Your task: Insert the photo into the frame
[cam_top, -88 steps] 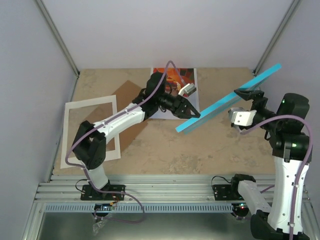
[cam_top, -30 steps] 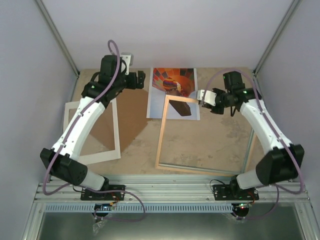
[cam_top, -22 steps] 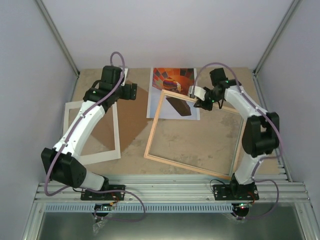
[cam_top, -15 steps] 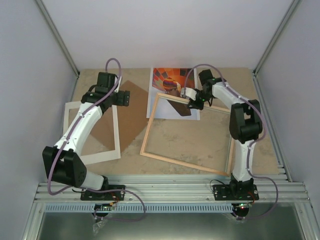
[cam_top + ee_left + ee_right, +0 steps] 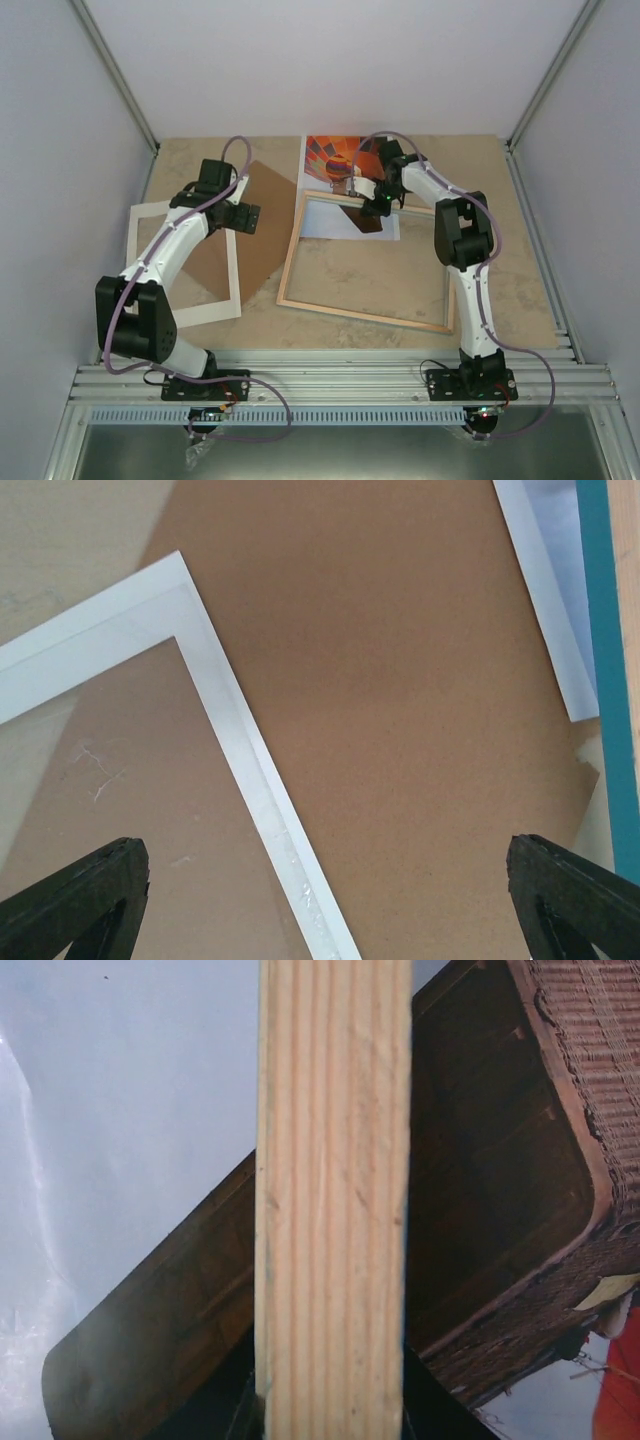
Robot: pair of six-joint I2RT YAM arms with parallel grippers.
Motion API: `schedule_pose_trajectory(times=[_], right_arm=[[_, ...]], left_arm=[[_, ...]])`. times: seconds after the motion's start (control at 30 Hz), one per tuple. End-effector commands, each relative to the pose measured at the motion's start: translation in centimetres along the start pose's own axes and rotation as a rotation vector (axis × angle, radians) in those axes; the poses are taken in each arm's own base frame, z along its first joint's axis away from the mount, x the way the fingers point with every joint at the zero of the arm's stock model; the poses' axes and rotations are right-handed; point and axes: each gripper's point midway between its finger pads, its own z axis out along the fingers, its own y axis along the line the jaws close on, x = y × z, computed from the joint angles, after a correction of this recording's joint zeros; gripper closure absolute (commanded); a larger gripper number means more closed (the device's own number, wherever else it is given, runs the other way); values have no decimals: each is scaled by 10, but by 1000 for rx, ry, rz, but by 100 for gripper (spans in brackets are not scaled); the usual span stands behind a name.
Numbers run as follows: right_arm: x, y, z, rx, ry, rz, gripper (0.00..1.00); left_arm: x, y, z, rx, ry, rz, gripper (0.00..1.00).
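The right tool (image 5: 378, 203) is closed narrowly on the far rail of the frame (image 5: 360, 315), the bare-wood strip running straight up between its fingers in the wrist view. The frame lies flat on the desk (image 5: 505, 215), wood face up, its long axis across the desk and slightly skewed. The photo (image 5: 335, 155) lies face up at the far middle, directly beneath that rail and running on beyond it, long axis near to far. The right arm is by far the nearer. The print shows an orange-red striped balloon, its brown basket (image 5: 500, 1160) on pale sky. The left tool (image 5: 244, 214) hangs wide open and empty over the brown backing board (image 5: 268, 240) and white mat (image 5: 135, 270).
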Motion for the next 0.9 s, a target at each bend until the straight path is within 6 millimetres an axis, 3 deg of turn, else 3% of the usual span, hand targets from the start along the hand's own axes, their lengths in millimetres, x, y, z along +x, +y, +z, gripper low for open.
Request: schedule_pose_trajectory(times=[0.0,0.2,0.43,0.63,0.87], right_arm=[[-22,-30,1,119,-63,-153,76],[-46,-33,-33,159,-119,-148,47],[-74,-25,-82,205,-209,-79,32],[-127,17,-125,96,-440,134,29],[-181,88,-131,-233,-674,437,29]], left_arm=[[14,-2,5,27,40,44,1],[33,2,2,25,92,84,1],[71,11,0,59,177,139,1],[115,18,-3,58,236,214,1],[143,71,-2,45,290,62,6]])
